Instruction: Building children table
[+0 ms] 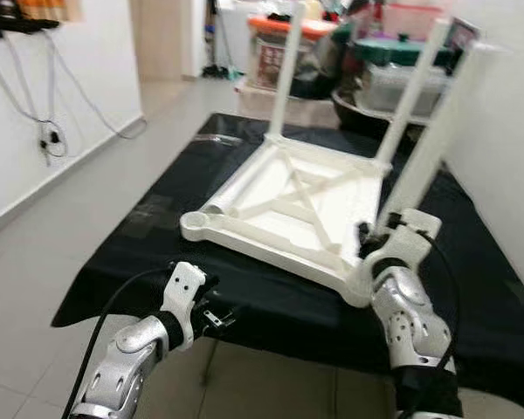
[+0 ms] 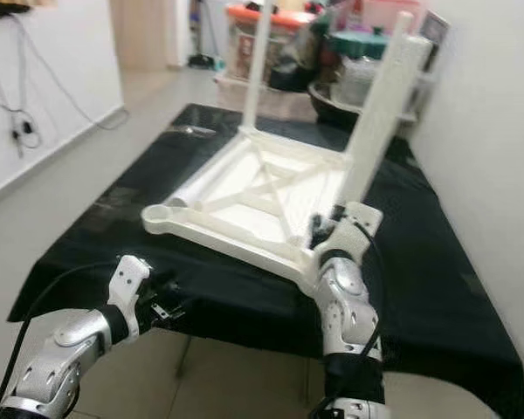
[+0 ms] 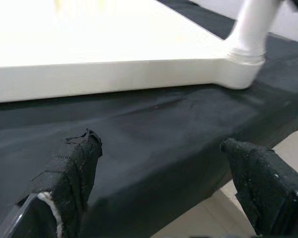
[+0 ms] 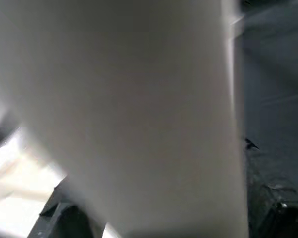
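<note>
R gripper (image 1: 377,237) is at the near right corner of the upturned table (image 1: 284,205), clenched on the base of a leg (image 1: 432,144) that rises steeply, tilted away and to the right. In the R wrist view the leg (image 4: 139,114) is a blurred white mass right against the camera, w/ dark fingers (image 4: 268,198) at its edge.

L gripper (image 3: 159,183) hangs released at the near edge of the bench (image 1: 140,253), fingers (image 3: 69,173) spread apart and holding nothing, pointing at the table's rim. It sits right at the cloth (image 3: 154,134), apart from the table.

Table lies top-down on the bench, smooth white plastic, flat underside w/ crossed ribs forming an X and round sockets at the corners. Near left socket (image 1: 198,222) is open, no leg in it. Two more legs stand at the far corners: far left (image 1: 285,74), far right (image 1: 412,92), both straight round tubes.

Cloth is black, matte, slightly creased, draped over bench edges. Floor (image 1: 61,236) is pale tile. White wall on the left w/ hanging cables (image 1: 45,131). Behind the bench, clutter: an orange-lidded bin (image 1: 275,44), a green-lidded tub (image 1: 393,52), dark bowls. White wall close on the right, hemming in the held leg.
</note>
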Controlling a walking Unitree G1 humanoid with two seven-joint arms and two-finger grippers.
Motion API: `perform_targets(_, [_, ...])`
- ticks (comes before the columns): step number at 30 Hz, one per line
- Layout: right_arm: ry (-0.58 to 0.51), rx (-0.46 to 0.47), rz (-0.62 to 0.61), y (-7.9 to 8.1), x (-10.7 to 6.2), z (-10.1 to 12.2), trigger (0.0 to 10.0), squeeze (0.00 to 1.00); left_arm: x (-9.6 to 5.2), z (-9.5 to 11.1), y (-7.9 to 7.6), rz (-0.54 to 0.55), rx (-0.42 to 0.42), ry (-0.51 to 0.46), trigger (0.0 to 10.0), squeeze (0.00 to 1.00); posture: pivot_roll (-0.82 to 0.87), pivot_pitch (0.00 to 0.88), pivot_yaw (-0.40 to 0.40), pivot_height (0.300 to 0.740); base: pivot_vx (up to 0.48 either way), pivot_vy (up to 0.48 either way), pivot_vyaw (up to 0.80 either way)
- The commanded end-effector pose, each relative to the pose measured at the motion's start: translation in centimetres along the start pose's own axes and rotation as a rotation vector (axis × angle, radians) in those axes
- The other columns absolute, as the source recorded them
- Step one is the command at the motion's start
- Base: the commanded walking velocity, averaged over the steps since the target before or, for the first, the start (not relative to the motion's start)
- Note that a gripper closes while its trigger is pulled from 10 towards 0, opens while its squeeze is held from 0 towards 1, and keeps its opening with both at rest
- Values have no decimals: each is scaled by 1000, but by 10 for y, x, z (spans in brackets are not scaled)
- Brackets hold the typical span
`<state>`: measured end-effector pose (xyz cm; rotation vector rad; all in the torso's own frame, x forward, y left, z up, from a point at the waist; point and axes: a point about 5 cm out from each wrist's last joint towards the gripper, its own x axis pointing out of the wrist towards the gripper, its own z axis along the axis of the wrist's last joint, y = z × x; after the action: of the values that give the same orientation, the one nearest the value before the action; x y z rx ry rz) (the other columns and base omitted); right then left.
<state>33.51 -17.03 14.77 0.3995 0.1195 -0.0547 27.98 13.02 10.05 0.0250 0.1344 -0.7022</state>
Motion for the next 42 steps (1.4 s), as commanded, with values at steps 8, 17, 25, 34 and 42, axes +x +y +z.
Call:
perform_targets(8, [-77,-54,529,40,1,39,10000,0,1,-2,5,-2,7,20,10000,0,64,0,-93,740,0,0,0])
perform_targets(17, [84,-201,683,45,2,0,0,0,-2,-4,1,12,-1,15,10000,0,98,0,-119,740,0,0,0])
perform_targets(25, [87,-198,43,-1,24,-12,0,0,-4,-5,3,14,2,20,10000,0,89,0,-110,740,0,0,0])
perform_targets(34, [55,-247,-525,-57,-7,-33,0,0,2,-3,-2,-6,0,16,10000,0,67,0,-92,740,0,0,0])
perform_targets(42, [-29,-152,-273,-7,2,-25,10000,1000,5,-2,-1,-12,7,17,10000,0,69,0,-95,740,0,0,0])
